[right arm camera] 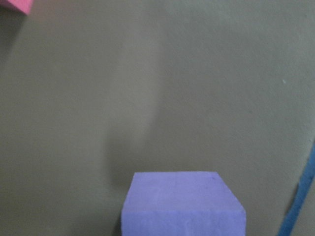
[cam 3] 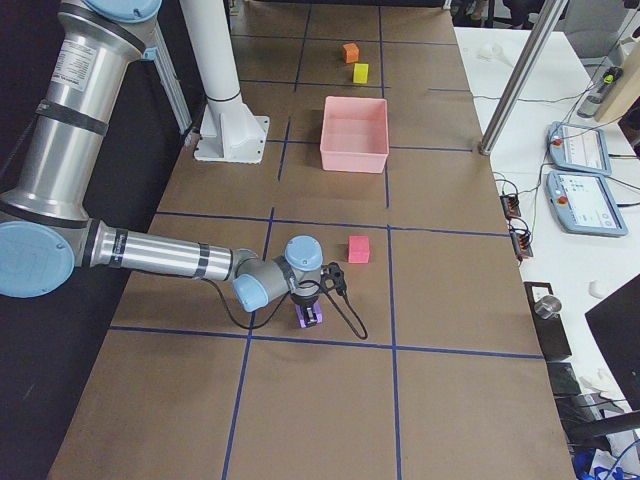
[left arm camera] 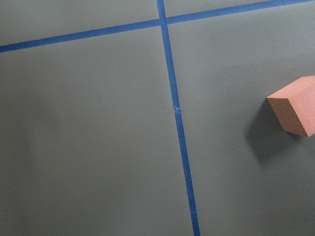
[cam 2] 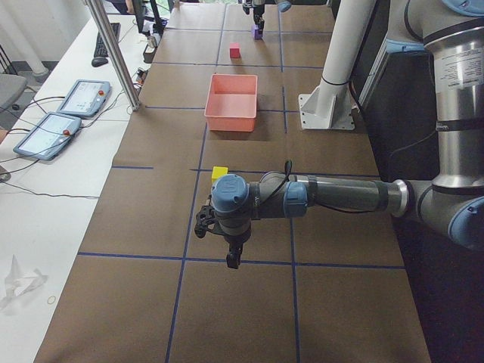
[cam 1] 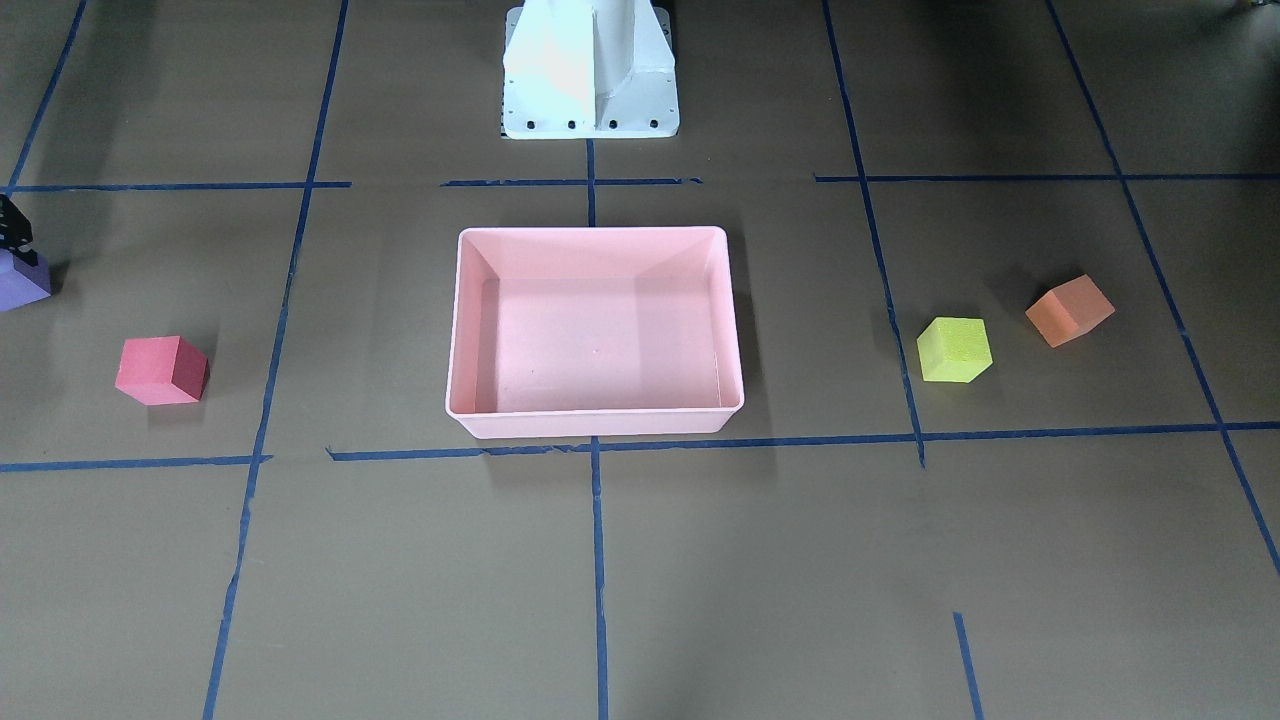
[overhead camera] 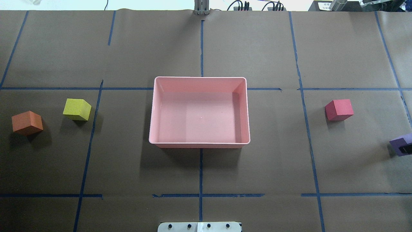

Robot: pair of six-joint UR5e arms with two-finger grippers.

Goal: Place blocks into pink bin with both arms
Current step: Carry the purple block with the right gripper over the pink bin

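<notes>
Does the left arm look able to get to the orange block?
Probably yes: the left arm hangs over the table near the orange block, and its wrist view shows nothing between.

Pink bin (cam 1: 595,422); purple block (cam 1: 25,285), red block (cam 1: 160,370), yellow-green block (cam 1: 955,350), orange block (cam 1: 1068,310).

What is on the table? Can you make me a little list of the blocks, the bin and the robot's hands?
Pink bin: middle of the table, empty
Red block: on the table, robot's right of bin
Purple block: farther right, at the right gripper; grip unclear
Yellow-green block: robot's left of bin
Orange block: farther left, apart from yellow-green
Left gripper: above the table near orange block; open or shut unclear
</notes>
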